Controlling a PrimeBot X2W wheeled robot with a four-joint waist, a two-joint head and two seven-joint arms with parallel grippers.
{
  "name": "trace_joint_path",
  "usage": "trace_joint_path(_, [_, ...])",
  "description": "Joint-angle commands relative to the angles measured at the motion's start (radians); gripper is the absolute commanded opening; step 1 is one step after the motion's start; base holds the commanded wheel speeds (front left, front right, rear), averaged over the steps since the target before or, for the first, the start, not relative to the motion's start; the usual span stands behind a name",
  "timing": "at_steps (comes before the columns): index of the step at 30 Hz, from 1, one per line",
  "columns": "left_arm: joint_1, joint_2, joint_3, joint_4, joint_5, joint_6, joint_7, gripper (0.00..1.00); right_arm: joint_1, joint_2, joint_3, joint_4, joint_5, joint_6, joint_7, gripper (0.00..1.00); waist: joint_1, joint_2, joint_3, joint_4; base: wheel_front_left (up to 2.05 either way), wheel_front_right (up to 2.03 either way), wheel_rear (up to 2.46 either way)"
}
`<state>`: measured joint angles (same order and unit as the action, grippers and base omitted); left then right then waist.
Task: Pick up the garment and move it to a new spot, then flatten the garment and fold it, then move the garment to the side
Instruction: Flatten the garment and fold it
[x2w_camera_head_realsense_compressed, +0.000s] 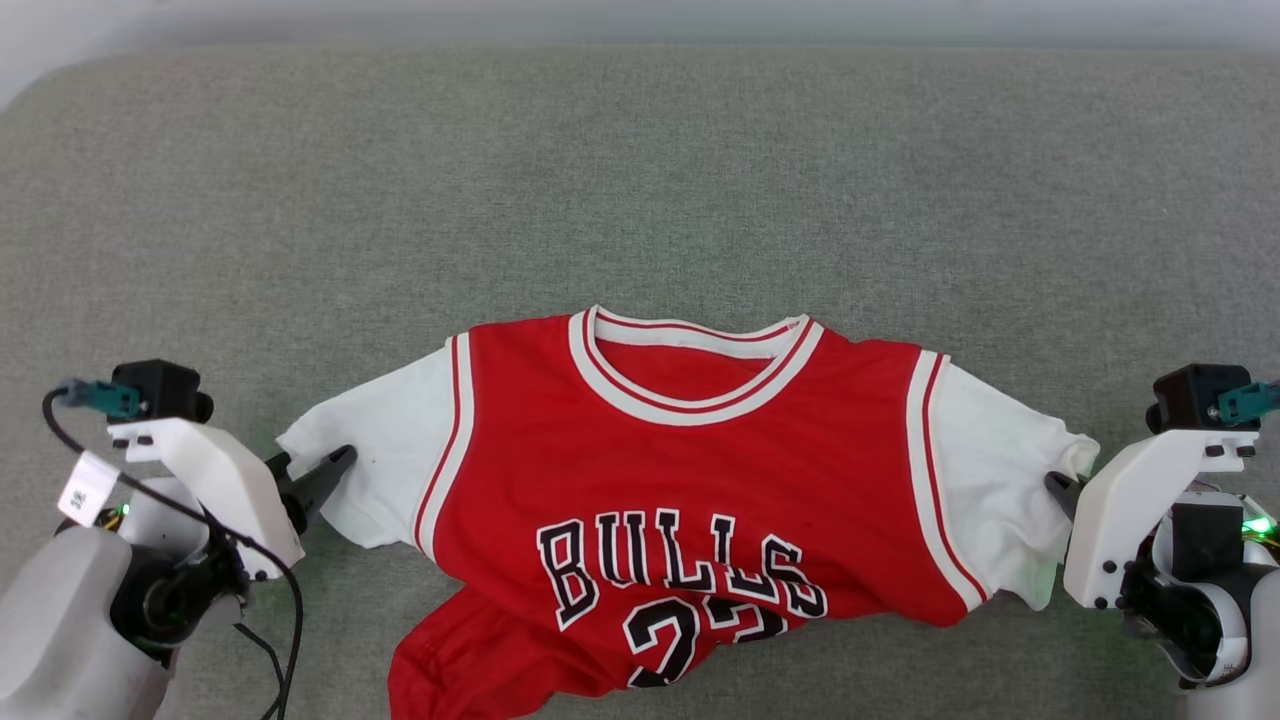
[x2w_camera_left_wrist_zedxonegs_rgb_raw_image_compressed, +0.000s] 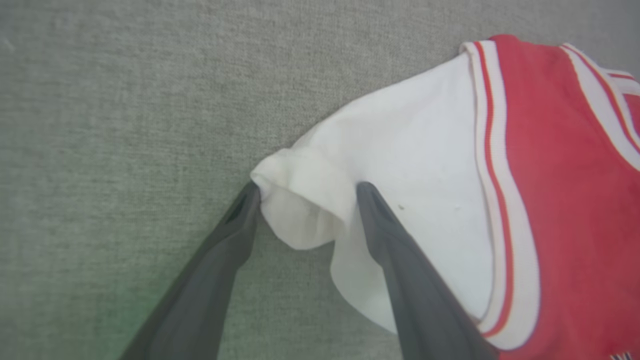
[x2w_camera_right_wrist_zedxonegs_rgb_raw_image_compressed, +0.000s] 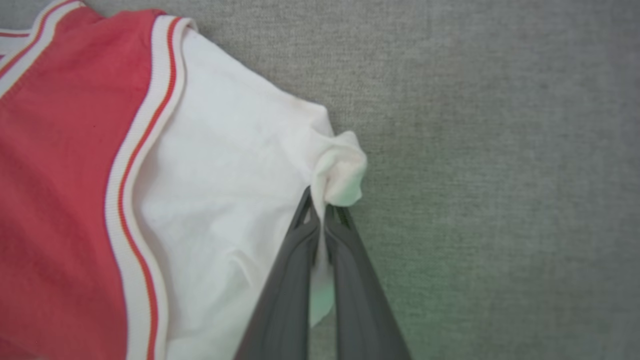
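Observation:
The garment, a red jersey T-shirt with white sleeves and black lettering, lies front-up on the grey surface, its lower part bunched near the view's bottom edge. My left gripper is open at the left sleeve's cuff; its fingers straddle the cuff's folded edge, one on the fabric, one beside it. My right gripper is shut on the right sleeve's cuff, which is pinched into a small knob. In the head view the right gripper sits at the sleeve's outer edge.
A grey-green fabric surface spreads wide beyond the shirt, with a pale edge along the far side. A black cable hangs by my left arm.

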<state>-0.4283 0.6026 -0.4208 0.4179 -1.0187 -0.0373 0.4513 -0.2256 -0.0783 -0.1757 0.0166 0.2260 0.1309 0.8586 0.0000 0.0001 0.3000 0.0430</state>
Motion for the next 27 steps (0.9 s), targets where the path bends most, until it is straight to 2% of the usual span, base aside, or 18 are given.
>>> trace_joint_path(1, [0.014,-0.016,-0.024,0.021,0.001,-0.005,0.023,1.0,0.004,0.004,0.001,-0.004,0.001,0.0,-0.003,0.0,0.0,-0.0001,0.005,-0.005,0.0,0.0,0.0])
trace_joint_path(3, [0.008,-0.029,-0.041,0.056,-0.011,-0.011,0.062,1.0,0.001,0.006,0.002,-0.006,0.002,0.0,-0.009,0.0,0.0,-0.0001,0.008,-0.009,0.0,0.0,0.0])
trace_joint_path(4, [0.01,-0.035,-0.055,0.071,-0.014,-0.014,0.088,0.76,0.002,0.008,0.003,-0.005,0.002,0.0,-0.01,0.0,0.0,-0.0001,0.008,-0.01,0.0,0.0,0.0])
trace_joint_path(5, [0.009,-0.044,-0.064,0.081,-0.02,-0.02,0.103,0.44,0.0,0.009,0.004,-0.006,0.007,0.0,-0.015,0.0,0.0,-0.0001,0.007,-0.011,0.0,0.0,0.0])
trace_joint_path(6, [0.002,-0.051,-0.069,0.085,-0.021,-0.025,0.107,0.25,-0.001,0.009,0.004,-0.006,0.005,0.0,-0.016,0.0,0.0,-0.0001,0.006,-0.011,0.0,0.0,0.0])
trace_joint_path(7, [-0.006,-0.054,-0.074,0.087,-0.015,-0.032,0.105,0.0,-0.001,0.01,0.003,-0.005,0.004,0.0,-0.018,0.0,0.0,-0.0001,0.004,-0.011,0.0,0.0,0.0])
trace_joint_path(11, [-0.051,-0.047,-0.067,0.09,0.032,-0.041,0.023,0.0,-0.021,-0.004,0.007,-0.012,-0.007,0.0,-0.062,0.0,0.0,-0.0001,-0.013,-0.007,0.0,0.0,0.0])
trace_joint_path(17, [-0.138,-0.03,-0.045,0.076,0.134,-0.013,-0.149,0.0,-0.078,-0.03,0.005,0.003,-0.034,0.0,-0.15,0.0,0.0,-0.0001,-0.06,0.002,0.0,0.0,0.0])
trace_joint_path(24, [-0.284,-0.06,-0.016,0.072,0.21,0.019,-0.307,0.0,-0.234,-0.061,-0.006,0.08,-0.059,-0.001,-0.279,0.0,0.0,-0.0001,-0.103,0.012,0.0,0.0,0.0])
trace_joint_path(27, [-0.363,-0.078,-0.004,0.089,0.234,0.009,-0.385,0.0,-0.334,-0.065,-0.02,0.128,-0.062,-0.001,-0.325,0.0,0.0,-0.0001,-0.106,0.013,0.0,0.0,0.0])
